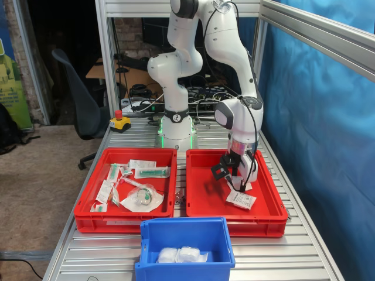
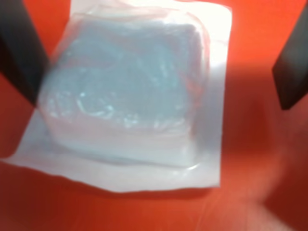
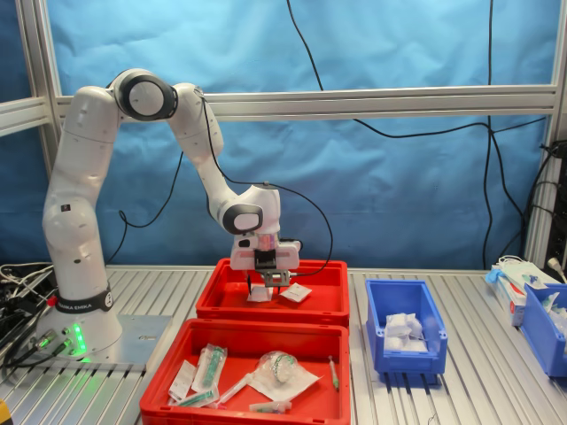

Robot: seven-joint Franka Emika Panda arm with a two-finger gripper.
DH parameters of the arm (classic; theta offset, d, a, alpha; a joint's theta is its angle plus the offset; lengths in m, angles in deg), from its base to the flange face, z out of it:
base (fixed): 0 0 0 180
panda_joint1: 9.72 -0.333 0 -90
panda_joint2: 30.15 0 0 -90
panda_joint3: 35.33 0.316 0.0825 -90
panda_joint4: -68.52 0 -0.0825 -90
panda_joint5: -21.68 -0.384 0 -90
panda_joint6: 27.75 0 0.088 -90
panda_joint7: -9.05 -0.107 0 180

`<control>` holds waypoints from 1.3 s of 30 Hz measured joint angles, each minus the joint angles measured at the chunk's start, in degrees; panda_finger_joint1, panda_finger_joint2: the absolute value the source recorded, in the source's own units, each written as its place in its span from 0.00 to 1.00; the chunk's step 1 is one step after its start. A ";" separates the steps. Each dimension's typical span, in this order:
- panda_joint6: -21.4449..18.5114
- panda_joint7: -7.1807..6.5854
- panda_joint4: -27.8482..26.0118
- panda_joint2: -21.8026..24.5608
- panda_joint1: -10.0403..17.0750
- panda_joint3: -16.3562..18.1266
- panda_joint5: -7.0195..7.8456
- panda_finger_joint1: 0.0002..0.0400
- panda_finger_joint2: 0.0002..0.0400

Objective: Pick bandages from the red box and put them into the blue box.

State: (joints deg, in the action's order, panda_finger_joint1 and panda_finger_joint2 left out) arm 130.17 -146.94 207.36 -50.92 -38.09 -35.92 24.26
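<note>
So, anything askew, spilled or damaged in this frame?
Nothing stands out. The gripper hangs open over a wrapped bandage in the red box; another packet lies flat beside it. A few bandages sit inside the blue box. Nothing has spilled onto the table.

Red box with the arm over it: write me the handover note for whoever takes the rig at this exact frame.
Gripper: open, down inside the red box, fingers either side of a wrapped bandage packet; nothing gripped yet.
Red box: a second flat bandage packet lies just beside the gripper toward the first exterior view's front.
Blue box: already holds a few white bandages.
The other red tray has syringe packs and tubing; leave it alone.
Done: some bandages moved over. Left: close on this packet, carry it to the blue box, then fetch the remaining one.
</note>
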 joint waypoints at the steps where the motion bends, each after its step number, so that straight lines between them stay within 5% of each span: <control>1: 0.00 0.00 -0.01 0.00 0.00 0.00 0.00 1.00 1.00; 8: 0.00 0.00 -0.05 0.00 0.00 0.00 0.00 0.91 0.91; 9: 0.00 0.00 -0.07 0.00 0.00 0.00 0.00 0.79 0.79; 14: 0.00 0.00 -0.10 0.00 0.00 0.00 0.00 0.79 0.79; 15: 0.00 0.00 -0.10 0.00 0.00 0.00 0.00 0.66 0.66; 18: 0.00 0.00 -0.10 0.00 0.00 0.00 0.00 0.66 0.66; 19: 0.00 0.00 -0.10 0.00 0.00 0.00 0.00 0.54 0.54; 23: 0.00 0.00 -0.11 0.00 0.00 0.00 0.00 0.54 0.54; 24: 0.00 0.00 -0.16 0.00 0.00 0.00 0.00 0.41 0.41; 28: 0.00 0.00 -0.26 0.00 0.00 0.00 0.00 0.41 0.41; 29: 0.00 0.00 -0.29 0.00 0.00 0.00 0.00 0.29 0.29; 32: 0.00 0.00 -0.37 0.00 0.00 0.00 0.00 0.29 0.29; 33: 0.00 0.00 -0.40 0.01 0.00 0.00 0.00 0.16 0.16; 38: 0.00 0.00 -0.46 0.00 0.00 0.00 0.00 0.16 0.16; 39: 0.00 0.00 -0.47 0.00 0.00 0.00 0.00 0.09 0.09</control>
State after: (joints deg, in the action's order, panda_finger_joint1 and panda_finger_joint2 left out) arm 130.18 -146.94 206.89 -50.91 -38.10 -35.92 24.26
